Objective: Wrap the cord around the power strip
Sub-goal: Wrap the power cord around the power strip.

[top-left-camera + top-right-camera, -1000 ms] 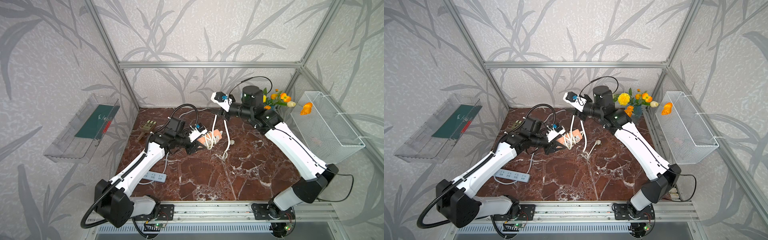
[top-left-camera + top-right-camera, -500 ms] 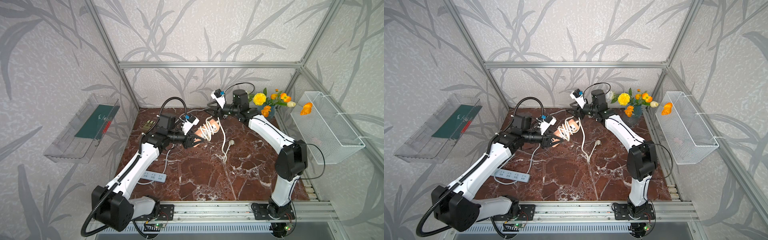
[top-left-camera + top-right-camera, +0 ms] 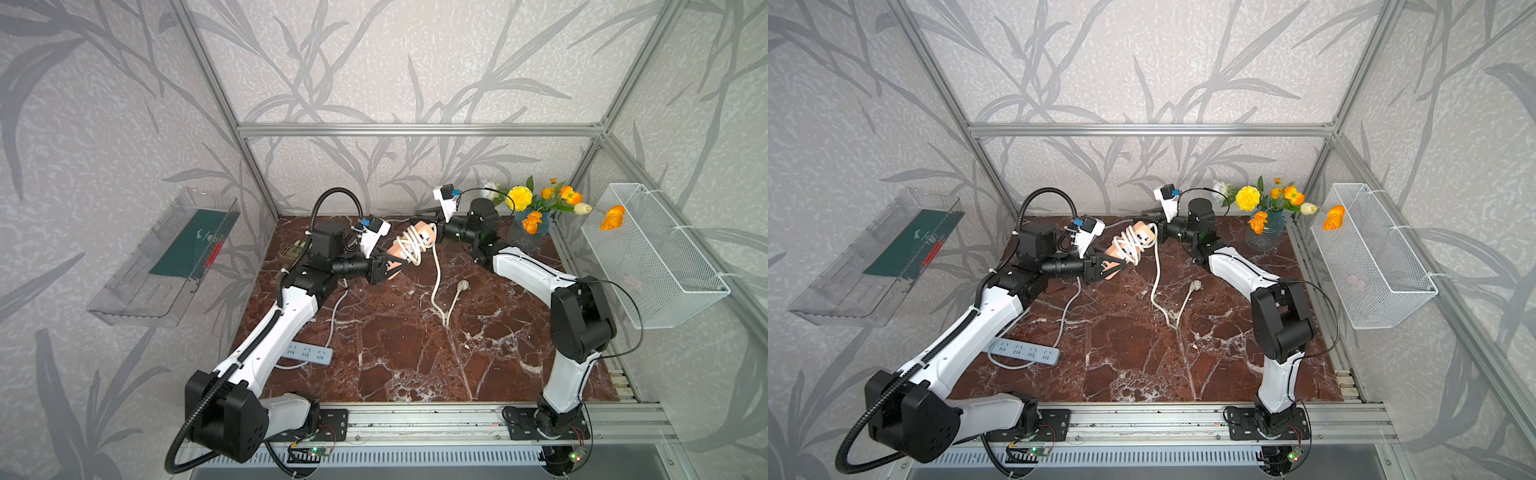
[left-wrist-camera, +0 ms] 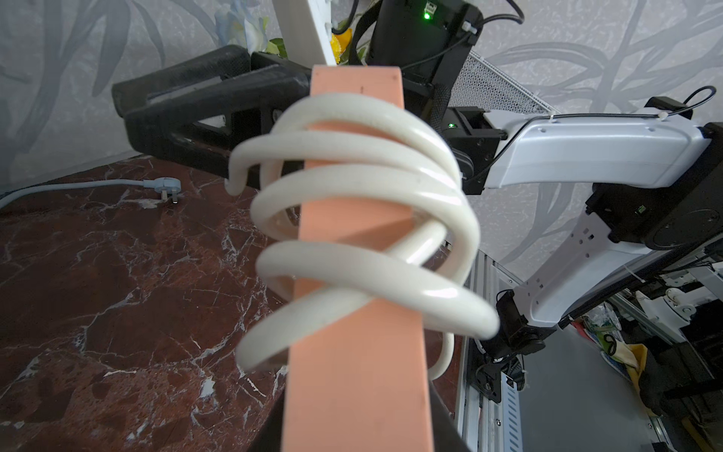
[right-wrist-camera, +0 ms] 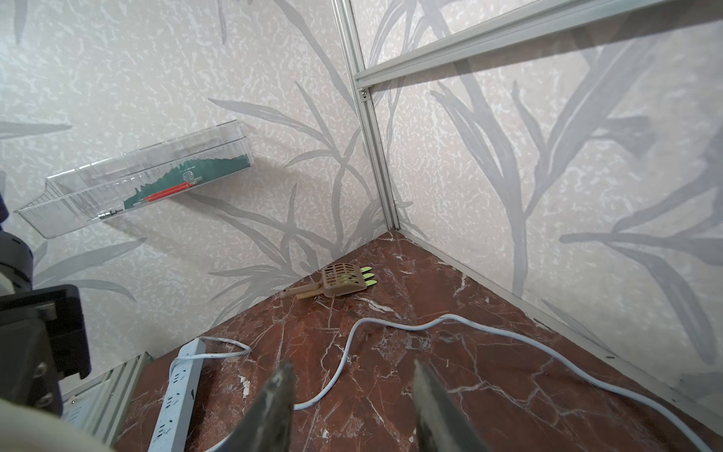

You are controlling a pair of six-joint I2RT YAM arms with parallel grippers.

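The left fingers (image 3: 379, 272) clamp the near end of the peach plastic power strip (image 4: 352, 371), raised over the far middle of the red marble table (image 3: 395, 353); the right fingers (image 5: 274, 407) stand apart, empty. Best take the hanging tail of the white cord (image 3: 435, 270) close to the strip, looping snugly.

A vase of orange flowers (image 3: 534, 235) stands at two o'clock on the marble table (image 3: 415, 357), a brown slotted scoop (image 3: 292, 250) at ten, a pale blue socket bar (image 3: 1023, 351) at eight. A wire basket (image 3: 665, 266) hangs at three, a clear tray (image 3: 137, 291) at nine.
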